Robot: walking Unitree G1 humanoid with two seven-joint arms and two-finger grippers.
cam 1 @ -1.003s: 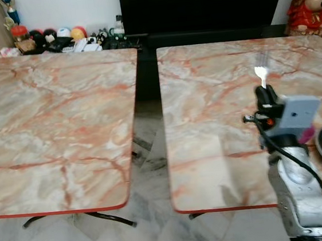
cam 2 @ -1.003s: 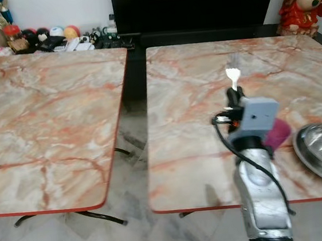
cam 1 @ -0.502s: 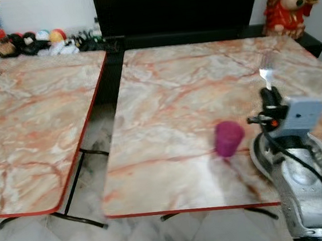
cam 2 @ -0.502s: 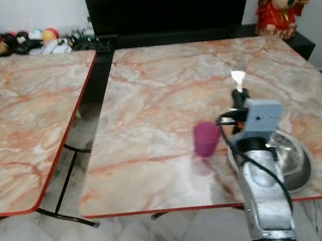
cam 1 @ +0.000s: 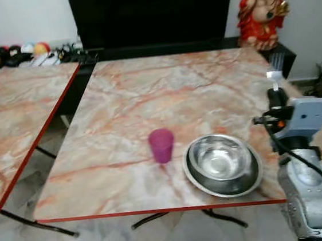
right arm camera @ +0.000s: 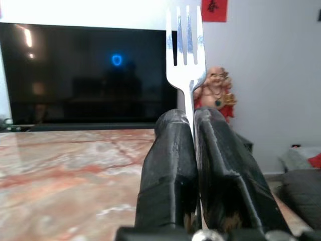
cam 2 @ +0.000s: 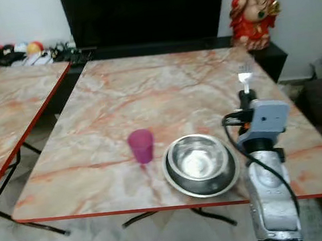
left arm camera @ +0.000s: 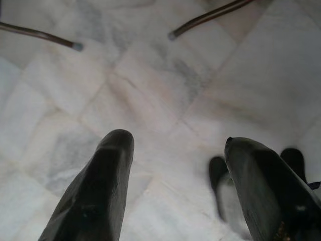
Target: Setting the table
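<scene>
My right gripper (cam 1: 274,92) is shut on a silver fork (right arm camera: 185,50) that points forward, tines tilted a little up, above the right edge of the marble table (cam 1: 146,93). A steel bowl (cam 1: 222,164) sits near the table's front edge, left of my right arm. A purple cup (cam 1: 162,145) stands just left of the bowl. In the left wrist view my left gripper (left arm camera: 175,150) hangs open over the tiled floor, with nothing between its fingers.
A second marble table (cam 1: 11,119) stands at the left across a gap. A red and gold statue (cam 1: 262,9) sits behind the right table, next to a large black screen (cam 1: 152,12). Small items (cam 1: 21,53) line the back left.
The camera has swung right: the cup and the bowl have come fully into view and the left table has slid off to the left. My right gripper still holds the fork pointing forward.
</scene>
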